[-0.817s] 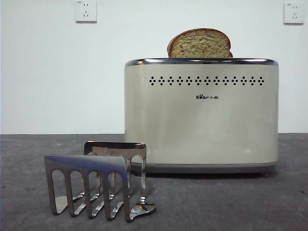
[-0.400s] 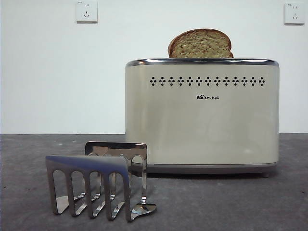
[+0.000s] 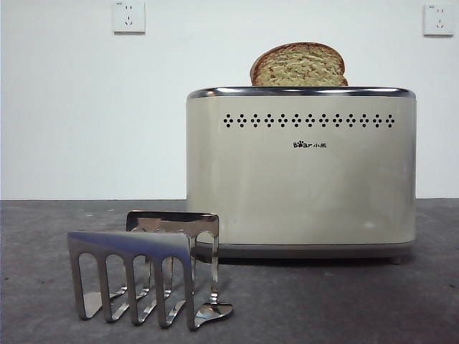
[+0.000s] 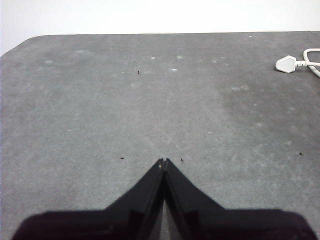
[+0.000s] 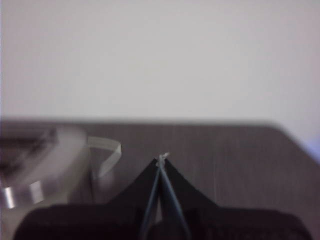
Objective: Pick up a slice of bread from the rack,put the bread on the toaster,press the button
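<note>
- Toaster: stands toward the table's back edge, logo side facing the front view; already loaded.
- Table: grey mat, bare under the left arm but for a white plug and cord by one edge.
- Rack: sits near the front edge, just beside the toaster's lower corner and clearly lower than it; empty of bread, so pick-up looks done.
- Bread: upright in the toaster's top slot, rounded crust poking above the chrome rim; placing looks done too.
- Left gripper: jaws pressed together, nothing between them, hanging over bare table well apart from the task's things.
- Right gripper: jaws closed tip to tip, empty; blurred picture, with a shiny shape off to one side, possibly the toaster's rim, too smeared to say.
- Left to do, by judgement: only the button press, unless already made; no sign either way.
- Hidden: button and lever not visible from any view, probably on an end face; slot depth and lower half of the bread out of sight; neither arm appears in the front view.
</note>
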Action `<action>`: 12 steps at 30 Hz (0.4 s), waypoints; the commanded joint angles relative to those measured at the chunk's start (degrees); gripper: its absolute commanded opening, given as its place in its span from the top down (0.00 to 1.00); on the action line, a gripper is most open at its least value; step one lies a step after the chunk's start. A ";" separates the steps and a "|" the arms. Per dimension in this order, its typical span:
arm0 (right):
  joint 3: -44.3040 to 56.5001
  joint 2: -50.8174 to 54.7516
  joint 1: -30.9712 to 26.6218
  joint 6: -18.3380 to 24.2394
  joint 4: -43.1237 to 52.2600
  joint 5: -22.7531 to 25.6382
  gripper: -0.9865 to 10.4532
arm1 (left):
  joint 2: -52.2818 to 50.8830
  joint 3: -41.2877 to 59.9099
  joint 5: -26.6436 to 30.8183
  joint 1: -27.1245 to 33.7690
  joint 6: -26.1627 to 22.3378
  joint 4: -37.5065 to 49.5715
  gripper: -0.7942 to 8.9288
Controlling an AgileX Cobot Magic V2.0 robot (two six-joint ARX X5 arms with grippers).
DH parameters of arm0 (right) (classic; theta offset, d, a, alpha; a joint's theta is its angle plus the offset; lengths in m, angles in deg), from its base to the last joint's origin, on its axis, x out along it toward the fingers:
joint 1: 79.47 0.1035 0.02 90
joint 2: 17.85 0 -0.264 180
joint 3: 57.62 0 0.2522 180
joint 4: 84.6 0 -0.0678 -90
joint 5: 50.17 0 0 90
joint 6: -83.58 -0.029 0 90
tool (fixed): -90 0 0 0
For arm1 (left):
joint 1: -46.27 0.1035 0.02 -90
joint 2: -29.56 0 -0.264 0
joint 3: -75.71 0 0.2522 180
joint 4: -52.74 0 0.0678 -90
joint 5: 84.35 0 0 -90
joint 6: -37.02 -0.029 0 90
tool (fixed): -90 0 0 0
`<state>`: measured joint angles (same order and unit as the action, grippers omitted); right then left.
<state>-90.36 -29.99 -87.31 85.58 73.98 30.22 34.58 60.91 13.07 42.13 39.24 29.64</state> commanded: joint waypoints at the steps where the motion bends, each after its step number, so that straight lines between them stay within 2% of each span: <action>1: 6.88 4.79 0.33 0.09 1.66 -0.04 0.91 | 0.04 0.61 0.09 0.11 0.57 0.42 0.92; 8: 15.15 8.76 3.63 3.34 3.96 0.44 0.91 | 0.09 0.61 0.09 0.11 0.57 0.42 0.92; 12: 17.27 9.18 5.95 4.11 4.87 3.08 0.91 | 0.11 0.61 0.09 0.11 0.57 0.42 0.92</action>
<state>-73.97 -21.12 -81.73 88.91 78.30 32.61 34.68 60.91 13.09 42.13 39.24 29.64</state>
